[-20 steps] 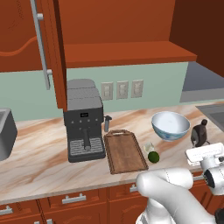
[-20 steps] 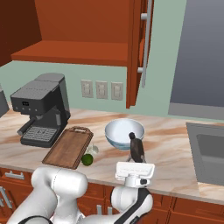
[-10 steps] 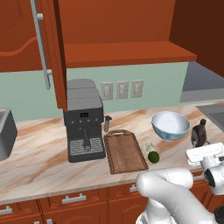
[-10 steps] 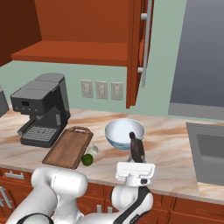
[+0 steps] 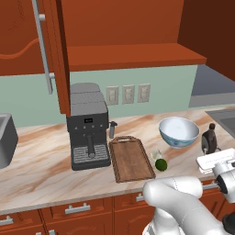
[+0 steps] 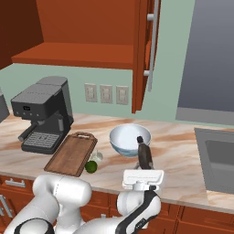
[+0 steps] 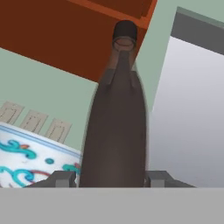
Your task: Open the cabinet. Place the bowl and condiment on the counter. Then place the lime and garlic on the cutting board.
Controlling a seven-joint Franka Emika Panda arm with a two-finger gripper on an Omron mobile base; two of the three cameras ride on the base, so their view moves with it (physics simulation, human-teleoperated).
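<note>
Op: Two items are off the shelf. My claw (image 7: pixel 112 177) has its fingers (image 7: pixel 63 178) partly apart, sitting either side of the small dark brown syrup bottle with black cap (image 7: pixel 114 131), so I read that as a grip on its base.

Tag: Where's everything?

Op: Bottle tilted at the front edge of the beige veined countertop (image 5: pixel 41 170), just beside the wide glossy white bowl (image 6: pixel 129 138). Small dark green lime (image 5: pixel 161 165) and whitish garlic bulb (image 5: pixel 156 154) lie just off the right edge of the dark brown rectangular wooden cutting board (image 5: pixel 130 158), not on it. Reddish-brown wall cabinet (image 6: pixel 144 55) is open.

Tag: Risks?

Op: Bottle's tall and narrow; letting go while tilted could tip it into the bowl or off the front edge. Lime's round, likely to roll when I go for it.
</note>
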